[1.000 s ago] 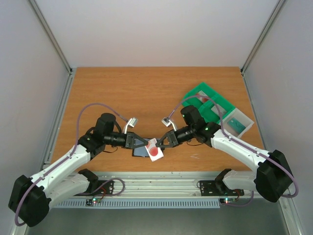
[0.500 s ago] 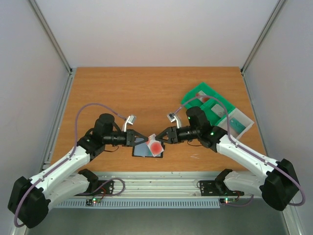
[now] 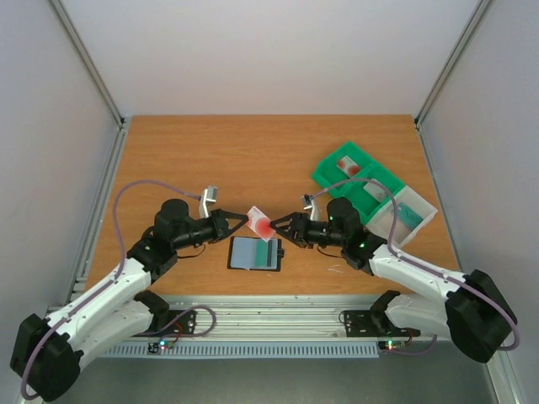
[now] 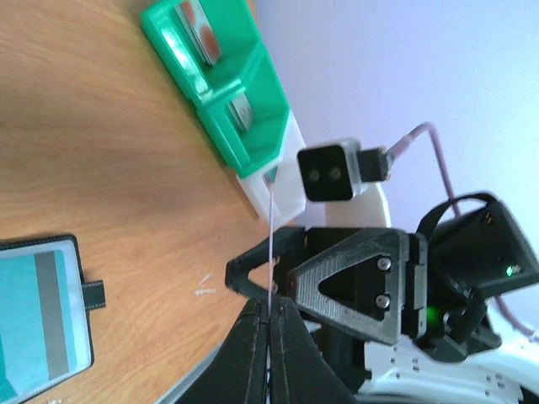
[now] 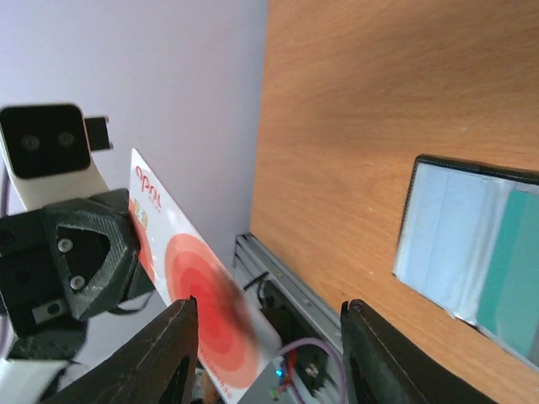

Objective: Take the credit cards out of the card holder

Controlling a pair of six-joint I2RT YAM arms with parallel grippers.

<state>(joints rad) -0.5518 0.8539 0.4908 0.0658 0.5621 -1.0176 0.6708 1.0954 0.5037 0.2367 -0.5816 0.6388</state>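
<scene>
Left claw (image 3: 243, 219) pinches the pale credit card (image 3: 259, 223) by its flat faces; right claw (image 3: 279, 226), at its 3 o'clock, gapes. The card is probably stiff, light, slick.

one pale card (image 3: 259, 221), one card holder (image 3: 255, 253), one green tray (image 3: 381, 175).

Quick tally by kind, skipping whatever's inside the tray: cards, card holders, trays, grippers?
Credit cards: 2 (pale card with red mark, teal card)
Card holder: 1
Green tray: 1
Grippers: 2 (left gripper, right gripper)
Total: 6
</scene>
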